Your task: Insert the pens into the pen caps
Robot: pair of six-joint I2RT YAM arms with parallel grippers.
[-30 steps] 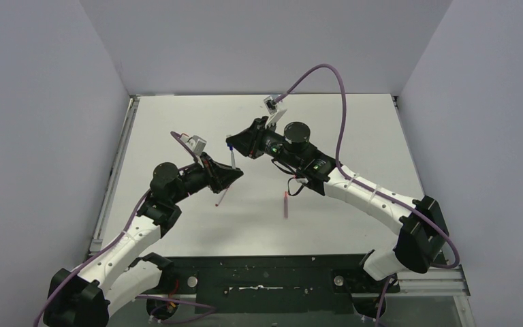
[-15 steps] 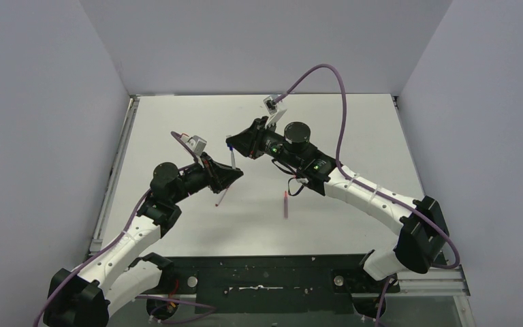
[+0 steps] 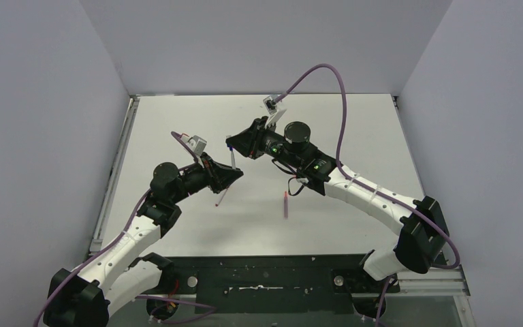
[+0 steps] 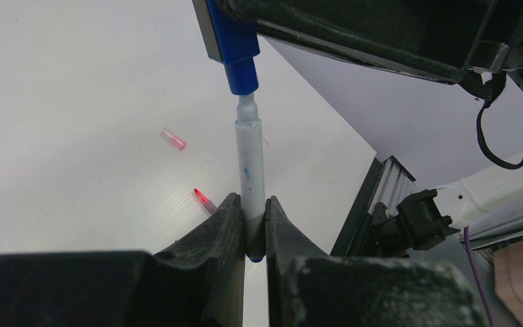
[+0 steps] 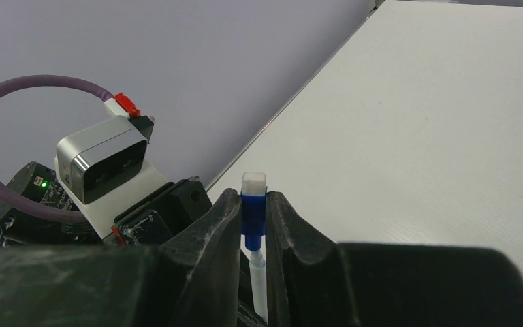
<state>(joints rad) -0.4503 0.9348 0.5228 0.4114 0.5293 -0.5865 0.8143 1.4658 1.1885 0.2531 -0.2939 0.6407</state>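
Observation:
My left gripper point(image 3: 235, 173) is shut on the lower end of a whitish pen point(image 4: 250, 170) and holds it upright above the table. My right gripper point(image 3: 232, 145) is shut on the blue cap point(image 5: 253, 204), right above the pen. The pen's narrow tip sits in the mouth of the blue cap point(image 4: 240, 61). The right wrist view shows the pen point(image 5: 259, 286) below the cap between the fingers. A red-tipped pen point(image 4: 203, 199) lies on the table, partly hidden by my left finger; it also shows in the top view point(image 3: 223, 196). A small pink cap point(image 4: 173, 139) lies beyond it. A pinkish-red pen point(image 3: 286, 204) lies to the right.
White table point(image 3: 354, 136) walled in by grey panels on three sides. A metal rail point(image 3: 112, 184) runs along the left edge. A dark base strip point(image 3: 265, 272) lies at the near edge between the arm bases.

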